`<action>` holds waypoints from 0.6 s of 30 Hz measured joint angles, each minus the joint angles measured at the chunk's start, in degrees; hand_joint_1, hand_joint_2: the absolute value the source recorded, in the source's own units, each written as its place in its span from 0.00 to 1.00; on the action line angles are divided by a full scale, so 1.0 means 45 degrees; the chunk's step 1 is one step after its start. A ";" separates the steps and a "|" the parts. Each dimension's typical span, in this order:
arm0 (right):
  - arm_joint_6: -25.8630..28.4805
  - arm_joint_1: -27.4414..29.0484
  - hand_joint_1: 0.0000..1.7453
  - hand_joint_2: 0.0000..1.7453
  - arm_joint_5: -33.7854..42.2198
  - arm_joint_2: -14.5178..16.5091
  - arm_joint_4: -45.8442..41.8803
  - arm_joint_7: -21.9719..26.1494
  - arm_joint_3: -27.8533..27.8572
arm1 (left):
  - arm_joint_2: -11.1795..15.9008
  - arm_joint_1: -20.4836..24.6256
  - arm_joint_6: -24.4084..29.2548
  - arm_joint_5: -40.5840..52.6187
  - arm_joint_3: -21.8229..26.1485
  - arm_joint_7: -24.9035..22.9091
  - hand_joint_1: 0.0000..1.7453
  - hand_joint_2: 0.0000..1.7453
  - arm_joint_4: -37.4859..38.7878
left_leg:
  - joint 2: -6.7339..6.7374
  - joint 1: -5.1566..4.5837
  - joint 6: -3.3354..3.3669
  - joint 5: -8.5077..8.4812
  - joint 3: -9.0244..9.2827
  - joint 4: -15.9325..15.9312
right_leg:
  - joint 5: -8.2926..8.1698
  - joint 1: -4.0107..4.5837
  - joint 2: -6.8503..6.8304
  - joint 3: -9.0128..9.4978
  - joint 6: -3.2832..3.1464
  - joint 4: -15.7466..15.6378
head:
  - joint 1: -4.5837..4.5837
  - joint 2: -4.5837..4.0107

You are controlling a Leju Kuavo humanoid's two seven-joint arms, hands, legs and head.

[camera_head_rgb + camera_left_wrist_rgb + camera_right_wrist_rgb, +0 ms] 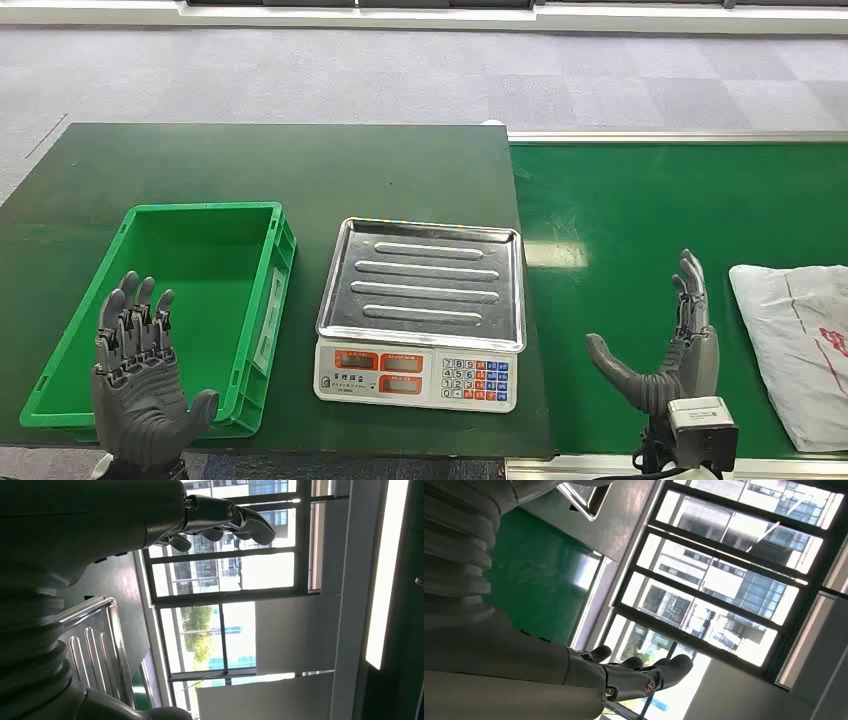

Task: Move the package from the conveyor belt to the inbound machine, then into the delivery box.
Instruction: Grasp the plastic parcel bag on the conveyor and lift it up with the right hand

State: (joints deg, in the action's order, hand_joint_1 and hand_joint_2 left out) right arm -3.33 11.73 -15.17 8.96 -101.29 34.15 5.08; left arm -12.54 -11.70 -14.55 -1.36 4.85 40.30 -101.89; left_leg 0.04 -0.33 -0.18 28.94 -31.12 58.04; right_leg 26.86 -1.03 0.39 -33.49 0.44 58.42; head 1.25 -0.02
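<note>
On the conveyor belt a white package lies just beside the empty, spread right hand; left hand likewise spread over the green box.

Scale between crate and package

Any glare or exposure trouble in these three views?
Head view: a bright reflection patch on the conveyor belt beside the scale, otherwise evenly lit. Left wrist view: bright windows leave the left robot hand dark against them. Right wrist view: same backlight, the right robot hand is near silhouette.
</note>
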 joint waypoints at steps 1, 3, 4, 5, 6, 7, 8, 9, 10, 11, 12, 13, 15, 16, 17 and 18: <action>0.0058 -0.0079 0.00 1.00 -0.0057 -0.0015 0.0068 -0.0189 0.0074 | 0.0006 0.0005 0.0024 0.0060 -0.0003 0.0000 0.00 1.00 0.0004 | 0.0000 0.0000 0.0000 0.0000 0.0000 0.0000 | -0.0001 0.0000 0.0000 0.0000 0.0000 0.0000 | 0.0000 0.0000; 0.0356 -0.0345 0.00 1.00 -0.0448 -0.0086 0.0327 -0.0693 0.0282 | 0.0026 0.0023 0.0131 0.0241 -0.0035 -0.0013 0.00 1.00 0.0011 | 0.0002 -0.0001 0.0000 0.0000 -0.0007 0.0000 | -0.0002 -0.0001 0.0001 0.0001 0.0000 0.0000 | 0.0000 0.0000; 0.0738 -0.0593 0.00 1.00 -0.1031 -0.0182 0.0570 -0.1064 0.0423 | 0.0044 0.0038 0.0214 0.0351 -0.0082 -0.0041 0.00 1.00 0.0017 | 0.0004 -0.0002 0.0000 0.0000 -0.0024 0.0000 | -0.0003 -0.0002 0.0003 0.0004 0.0001 0.0000 | 0.0000 -0.0001; 0.1285 -0.0924 0.00 1.00 -0.1929 -0.0327 0.0892 -0.1486 0.0552 | 0.0066 0.0069 0.0298 0.0435 -0.0147 -0.0080 0.00 1.00 0.0029 | 0.0010 -0.0003 0.0001 0.0000 -0.0041 0.0001 | -0.0004 -0.0004 0.0008 0.0006 0.0002 -0.0001 | 0.0000 -0.0001; 0.2039 -0.1408 0.00 1.00 -0.3248 -0.0566 0.1363 -0.2068 0.0688 | 0.0092 0.0134 0.0364 0.0489 -0.0239 -0.0129 0.00 1.00 0.0064 | 0.0019 -0.0006 0.0003 0.0001 -0.0054 0.0005 | -0.0009 -0.0008 0.0016 0.0009 0.0008 -0.0002 | 0.0000 -0.0001; 0.2871 -0.1995 0.00 1.00 -0.4772 -0.0884 0.1980 -0.2779 0.0836 | 0.0125 0.0233 0.0397 0.0493 -0.0346 -0.0181 0.00 1.00 0.0118 | 0.0028 -0.0010 0.0008 -0.0001 -0.0057 0.0013 | -0.0016 -0.0012 0.0024 0.0009 0.0017 -0.0003 | 0.0001 -0.0001; 0.3654 -0.2666 0.00 1.00 -0.6209 -0.1268 0.2707 -0.3450 0.1003 | 0.0158 0.0357 0.0405 0.0476 -0.0453 -0.0217 0.00 1.00 0.0188 | 0.0034 -0.0013 0.0019 -0.0008 -0.0040 0.0021 | -0.0028 -0.0016 0.0030 0.0008 0.0034 -0.0004 | 0.0001 0.0000; 0.4298 -0.3368 0.00 1.00 -0.7373 -0.1692 0.3527 -0.4002 0.1187 | 0.0192 0.0484 0.0402 0.0448 -0.0556 -0.0245 0.00 1.00 0.0272 | 0.0036 -0.0017 0.0031 -0.0018 -0.0024 0.0032 | -0.0045 -0.0020 0.0033 0.0006 0.0049 -0.0004 | 0.0001 0.0000; 0.4722 -0.4015 0.00 1.00 -0.8118 -0.2128 0.4346 -0.4394 0.1366 | 0.0225 0.0587 0.0394 0.0411 -0.0648 -0.0267 0.00 1.00 0.0353 | 0.0034 -0.0018 0.0044 -0.0028 -0.0011 0.0042 | -0.0059 -0.0022 0.0032 0.0004 0.0060 -0.0004 | 0.0001 0.0000; 0.5018 -0.4658 0.00 1.00 -0.8565 -0.2563 0.5225 -0.4664 0.1538 | 0.0258 0.0667 0.0385 0.0369 -0.0725 -0.0278 0.00 1.00 0.0431 | 0.0031 -0.0019 0.0053 -0.0036 -0.0008 0.0049 | -0.0071 -0.0023 0.0031 0.0003 0.0069 -0.0004 | 0.0000 0.0000; 0.5257 -0.5325 0.00 1.00 -0.8880 -0.3041 0.6251 -0.4887 0.1699 | 0.0294 0.0741 0.0377 0.0326 -0.0793 -0.0291 0.00 1.00 0.0506 | 0.0027 -0.0023 0.0057 -0.0040 -0.0013 0.0059 | -0.0080 -0.0027 0.0030 0.0002 0.0075 -0.0004 | 0.0000 0.0000; 0.5485 -0.5989 0.00 1.00 -0.9159 -0.3545 0.7327 -0.5127 0.1847 | 0.0332 0.0817 0.0368 0.0278 -0.0853 -0.0308 0.00 1.00 0.0574 | 0.0017 -0.0029 0.0063 -0.0043 -0.0019 0.0065 | -0.0085 -0.0032 0.0022 0.0002 0.0083 -0.0004 | 0.0000 0.0000; 0.5840 -0.7265 0.00 1.00 -0.9643 -0.4551 0.9525 -0.5694 0.2116 | 0.0398 0.0949 0.0371 0.0201 -0.0947 -0.0335 0.00 1.00 0.0683 | -0.0016 -0.0040 0.0074 -0.0050 -0.0034 0.0076 | -0.0092 -0.0042 -0.0006 0.0002 0.0096 -0.0005 | 0.0000 0.0000; 0.5874 -0.7806 0.00 1.00 -0.9872 -0.4996 1.0488 -0.6107 0.2220 | 0.0424 0.0989 0.0385 0.0173 -0.0981 -0.0352 0.00 1.00 0.0725 | -0.0032 -0.0043 0.0078 -0.0052 -0.0040 0.0079 | -0.0092 -0.0044 -0.0020 0.0003 0.0098 -0.0005 | 0.0000 0.0000; 0.5788 -0.8271 0.00 1.00 -1.0104 -0.5411 1.1387 -0.6613 0.2295 | 0.0445 0.1010 0.0409 0.0150 -0.1014 -0.0367 0.00 1.00 0.0754 | -0.0043 -0.0043 0.0080 -0.0052 -0.0045 0.0082 | -0.0091 -0.0044 -0.0029 0.0004 0.0098 -0.0006 | 0.0000 0.0000; 0.5573 -0.8679 0.00 1.00 -1.0348 -0.5791 1.2262 -0.7194 0.2342 | 0.0464 0.1024 0.0441 0.0129 -0.1043 -0.0385 0.00 1.00 0.0773 | -0.0047 -0.0044 0.0081 -0.0051 -0.0049 0.0085 | -0.0091 -0.0045 -0.0032 0.0003 0.0099 -0.0007 | 0.0000 0.0000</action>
State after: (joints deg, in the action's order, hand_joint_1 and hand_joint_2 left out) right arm 21.74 -27.32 -61.74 -17.10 -46.11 1.78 15.62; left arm -10.45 -7.09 -12.56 -0.78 0.16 38.57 -98.41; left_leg -0.18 -0.53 0.19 28.71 -31.34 58.42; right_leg 26.46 -1.23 0.25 -33.48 0.89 58.39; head 1.25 -0.02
